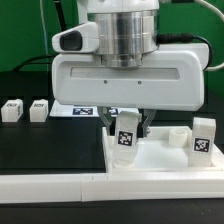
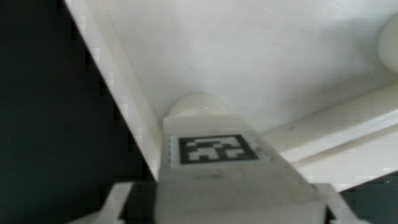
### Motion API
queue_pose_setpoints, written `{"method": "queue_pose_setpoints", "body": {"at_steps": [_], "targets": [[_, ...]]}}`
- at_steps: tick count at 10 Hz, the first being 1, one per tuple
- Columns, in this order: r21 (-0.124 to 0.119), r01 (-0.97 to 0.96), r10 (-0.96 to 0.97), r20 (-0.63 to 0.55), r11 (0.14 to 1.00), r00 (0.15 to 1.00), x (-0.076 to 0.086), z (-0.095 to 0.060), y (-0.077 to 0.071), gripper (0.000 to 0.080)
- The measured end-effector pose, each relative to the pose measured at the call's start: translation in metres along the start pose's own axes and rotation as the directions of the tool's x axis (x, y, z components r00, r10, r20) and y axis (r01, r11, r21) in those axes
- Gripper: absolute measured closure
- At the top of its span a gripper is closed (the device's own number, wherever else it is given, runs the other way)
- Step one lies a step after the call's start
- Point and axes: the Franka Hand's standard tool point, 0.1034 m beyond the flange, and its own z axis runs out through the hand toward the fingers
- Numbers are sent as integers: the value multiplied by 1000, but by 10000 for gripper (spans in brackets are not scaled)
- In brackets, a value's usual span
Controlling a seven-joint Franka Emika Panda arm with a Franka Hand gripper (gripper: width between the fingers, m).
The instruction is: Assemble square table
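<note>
The square table top (image 1: 160,162) is a white tray with a raised rim, lying at the exterior view's lower right. My gripper (image 1: 126,134) hangs over its left part, shut on a white leg block (image 1: 125,139) whose tag faces the camera. The block is upright, with its lower end at the top's surface. The wrist view shows the same leg block (image 2: 217,150) between my two fingers (image 2: 134,200), with the white table top (image 2: 151,70) beyond it. A second leg block (image 1: 203,137) stands on the top's right side. Two more leg blocks (image 1: 12,109) (image 1: 38,109) lie on the black mat at the left.
The marker board (image 1: 82,112) lies flat behind the gripper. A long white bar-shaped wall (image 1: 50,186) runs along the front edge, touching the table top's near side. A small white piece (image 1: 175,133) sits on the top next to the right leg block.
</note>
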Motion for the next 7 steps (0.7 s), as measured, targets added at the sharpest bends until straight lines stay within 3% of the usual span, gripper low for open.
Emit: {"method": "queue_pose_setpoints", "body": {"at_steps": [3, 5, 7], "targets": [[60, -388, 389, 2, 920, 921, 6, 2, 8, 507], [98, -694, 691, 69, 713, 720, 4, 4, 5, 507], [102, -809, 802, 112, 578, 587, 4, 5, 5, 507]]}}
